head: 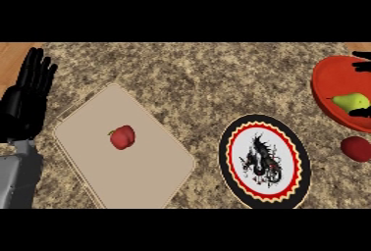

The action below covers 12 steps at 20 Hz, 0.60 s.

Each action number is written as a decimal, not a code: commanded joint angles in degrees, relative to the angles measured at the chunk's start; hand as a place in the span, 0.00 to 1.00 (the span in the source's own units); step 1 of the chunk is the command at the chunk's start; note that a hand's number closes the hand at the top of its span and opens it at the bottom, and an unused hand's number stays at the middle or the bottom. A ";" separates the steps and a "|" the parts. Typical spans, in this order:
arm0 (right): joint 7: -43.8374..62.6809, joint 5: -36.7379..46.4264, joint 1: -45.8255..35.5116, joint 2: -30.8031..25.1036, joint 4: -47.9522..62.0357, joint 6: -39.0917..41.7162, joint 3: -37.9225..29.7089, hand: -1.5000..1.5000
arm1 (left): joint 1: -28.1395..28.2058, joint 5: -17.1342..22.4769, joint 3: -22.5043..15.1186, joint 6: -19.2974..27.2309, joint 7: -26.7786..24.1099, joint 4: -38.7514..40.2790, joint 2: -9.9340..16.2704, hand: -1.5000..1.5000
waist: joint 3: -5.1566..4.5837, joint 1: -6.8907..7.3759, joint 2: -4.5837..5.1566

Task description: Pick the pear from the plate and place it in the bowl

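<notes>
Left robot hand (pixel 27 100): at the far left edge, fingers straight and spread, pointing up, holding nothing — resting.
Right robot hand (pixel 361 66): only dark fingertips show at the right edge, above and below the pear; whether they pinch it, I cannot tell.
Pear (pixel 353 101): green, inside the red bowl (pixel 330 86), between those fingertips.
Plate (pixel 264 162): black-rimmed, well left of the right robot hand — bare.
Board (pixel 123 147): beside the left robot hand, carrying a red apple (pixel 122 137).
Bench (pixel 203 78): speckled stone.
</notes>
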 commanded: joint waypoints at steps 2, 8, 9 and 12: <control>-1.55 -7.11 0.80 -3.22 0.44 -1.15 -7.30 0.00 | 0.72 0.40 0.86 -0.51 -1.09 0.83 0.28 0.50 | 0.08 0.09 0.36; 2.24 -11.72 2.59 -10.00 2.11 1.30 -12.07 0.00 | 0.02 0.60 0.51 -1.02 -1.23 0.30 0.21 0.50 | 0.22 0.45 0.85; 2.62 -13.14 3.21 -9.28 2.71 0.73 -13.46 0.00 | -0.45 0.53 0.45 -0.43 -0.51 0.28 -0.09 0.50 | 0.24 0.37 0.78; 4.55 -14.36 3.27 -14.12 2.62 4.73 -14.64 0.00 | -0.01 0.52 0.99 -1.10 -1.12 0.76 0.80 0.50 | 0.30 0.69 1.04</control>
